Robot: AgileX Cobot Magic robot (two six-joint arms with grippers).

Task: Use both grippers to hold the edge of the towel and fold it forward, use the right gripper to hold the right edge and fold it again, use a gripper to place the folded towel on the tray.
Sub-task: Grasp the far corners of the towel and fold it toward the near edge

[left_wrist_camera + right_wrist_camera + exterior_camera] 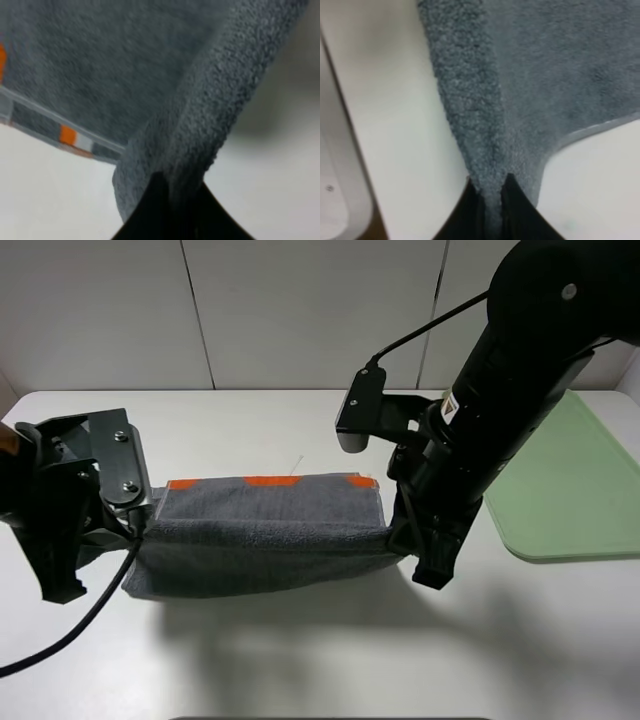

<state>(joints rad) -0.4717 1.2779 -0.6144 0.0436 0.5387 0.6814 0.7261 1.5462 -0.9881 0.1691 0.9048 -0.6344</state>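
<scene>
Two grippers are clamping fabric: the left gripper [176, 200] is pinching the grey towel [265, 535] at its end farthest from the green tray [565, 490], and the right gripper [492, 197] is pinching the nearest end. The towel is stretching doubled between them, beside the tray.

White, matte counter [560, 660], seen from the high camera. Two things lie directly on it.

Left of centre: a grey terry towel [265, 540], doubled over along its length. The lower layer lies on the counter, and its far edge spreads out beyond the upper layer. A band with orange patches [270, 481] runs along the far side. Both short ends rise off the surface. The wrist views show the pile bunched into a raised ridge at each end, with bare counter on both sides.

Right: a pale green tray [570, 490] with rounded corners and a low rim. It sits flat, apart from the towel, and is cut by the frame's right edge.

Soft shadows [300, 640] fall on the counter in front of the towel.
</scene>
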